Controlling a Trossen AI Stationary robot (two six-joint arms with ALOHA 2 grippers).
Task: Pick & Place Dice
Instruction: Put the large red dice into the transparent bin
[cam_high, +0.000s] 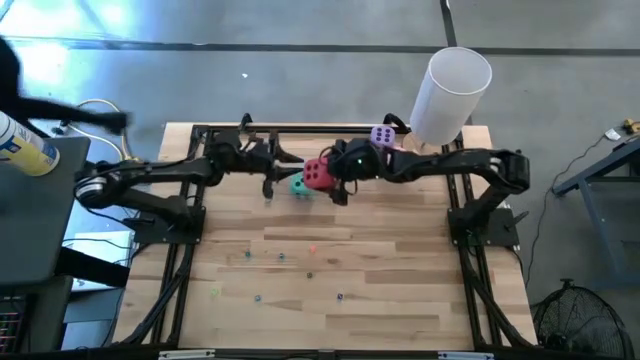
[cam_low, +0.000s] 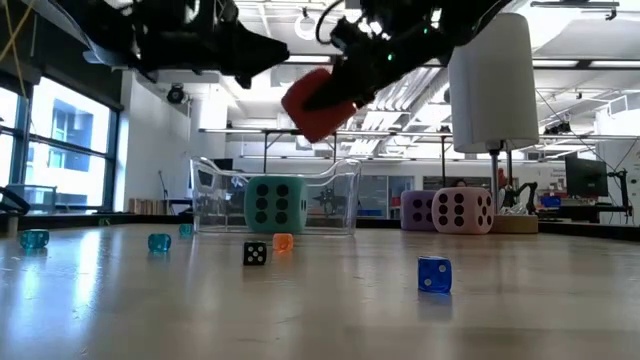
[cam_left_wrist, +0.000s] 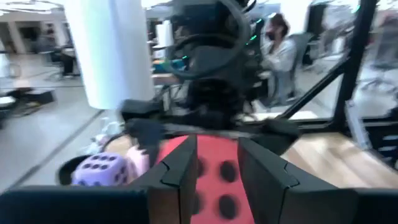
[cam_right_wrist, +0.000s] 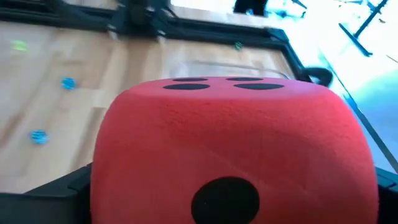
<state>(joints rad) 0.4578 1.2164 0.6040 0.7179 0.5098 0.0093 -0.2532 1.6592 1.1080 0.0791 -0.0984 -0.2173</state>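
- Small blue die (cam_low: 433, 274) sits closest to the low camera on the wooden table (cam_high: 400, 290), with a little black one (cam_low: 255, 254) and a few other tiny dice scattered around (none of these look like the task's things).
- Right gripper (cam_high: 338, 172) is clamped on the red die (cam_low: 320, 102) and has it lifted clear of the table; in its own wrist view the red die fills nearly everything.
- Teal-green die (cam_low: 273, 203) is already inside the clear container (cam_low: 340, 195), just below and beside the red one.
- Purple die (cam_high: 382, 136) and pink die (cam_low: 461, 211) sit next to each other near the foot of the white cylinder (cam_high: 450, 95), not picked yet.
- Left gripper (cam_high: 268, 176) hovers close on the other side; can't tell if its fingers are open.
- My read: carry step, second die of four. Next move needs the red die centred over the container before letting go.
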